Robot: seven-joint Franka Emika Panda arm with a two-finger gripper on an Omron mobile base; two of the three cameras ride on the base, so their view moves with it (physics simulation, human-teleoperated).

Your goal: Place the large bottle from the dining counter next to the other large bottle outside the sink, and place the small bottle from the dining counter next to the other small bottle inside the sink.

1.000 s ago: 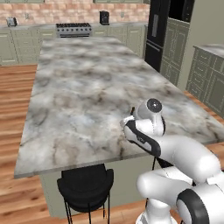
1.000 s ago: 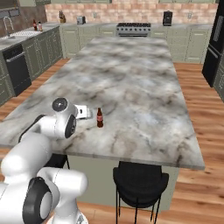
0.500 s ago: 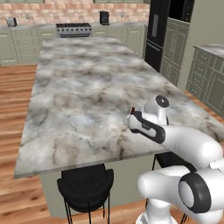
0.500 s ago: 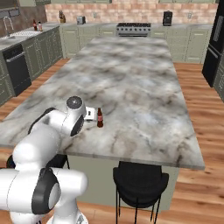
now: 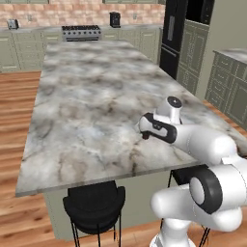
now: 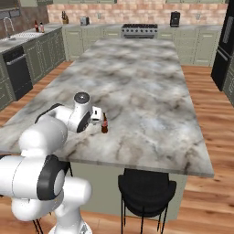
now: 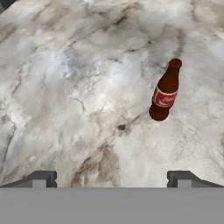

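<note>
The sink (image 6: 20,36) appears at the far left of the right base view, set in the side worktop with its curved chrome tap (image 6: 6,25) above it. Two small dark bottles (image 6: 38,26) stand on that worktop just beyond the basin; their type cannot be determined at this range.

The desk (image 6: 137,82), a long marbled island top, occupies the centre of both base views. The arm (image 6: 64,121) reaches across its near edge. The claw (image 7: 113,177) is spread wide, with nothing between its fingertips (image 7: 43,177). It hovers above the stone surface.

The small bottle (image 6: 104,124), dark brown glass with a red label, stands upright on the desk near the near edge. In the right base view it is just right of the claw and apart from it. In the hand view the small bottle (image 7: 165,91) lies ahead of the right fingertip, not touching either one.

A black stool (image 6: 146,187) stands under the desk's near edge. A range (image 6: 139,30) sits against the rear wall.
</note>
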